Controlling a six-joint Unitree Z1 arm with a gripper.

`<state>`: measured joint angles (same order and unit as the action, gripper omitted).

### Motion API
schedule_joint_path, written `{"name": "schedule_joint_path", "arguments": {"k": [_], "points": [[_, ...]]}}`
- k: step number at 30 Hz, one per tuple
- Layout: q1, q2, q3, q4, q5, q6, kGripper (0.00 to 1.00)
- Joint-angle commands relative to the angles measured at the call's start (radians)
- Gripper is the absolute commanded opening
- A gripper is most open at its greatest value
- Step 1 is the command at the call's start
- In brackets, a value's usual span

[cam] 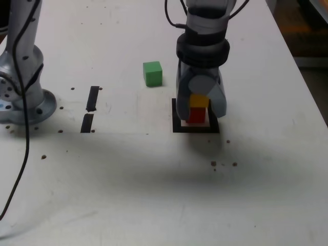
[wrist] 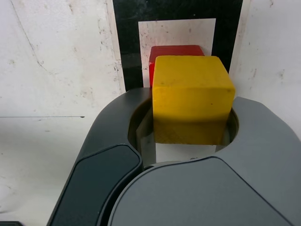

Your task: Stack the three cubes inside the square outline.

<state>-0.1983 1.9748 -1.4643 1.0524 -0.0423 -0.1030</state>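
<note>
The claw (cam: 199,102) grips the yellow cube (cam: 199,100), setting it on the red cube (cam: 196,115) directly beneath inside the square outline (cam: 178,121); next it likely must release cleanly, then fetch the green cube (cam: 152,73) well apart on the table (cam: 154,174).

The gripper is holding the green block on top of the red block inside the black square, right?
Not quite. The block in the gripper is the yellow block, not green. It does sit over the red block inside the black square. The exterior view shows the green block off by itself on the table.
</note>
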Motion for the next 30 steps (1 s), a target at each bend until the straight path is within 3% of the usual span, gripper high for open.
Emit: {"name": "schedule_joint_path", "arguments": {"k": [1, 10, 26, 30], "points": [[0.002, 0.005, 0.003, -0.004, 0.005, 0.001, 0.24], [0.002, 0.001, 0.01, -0.005, 0.019, 0.002, 0.28], [0.002, -0.014, 0.024, 0.01, 0.008, 0.002, 0.33], [0.002, -0.015, 0.024, 0.014, 0.004, 0.002, 0.39]]}}
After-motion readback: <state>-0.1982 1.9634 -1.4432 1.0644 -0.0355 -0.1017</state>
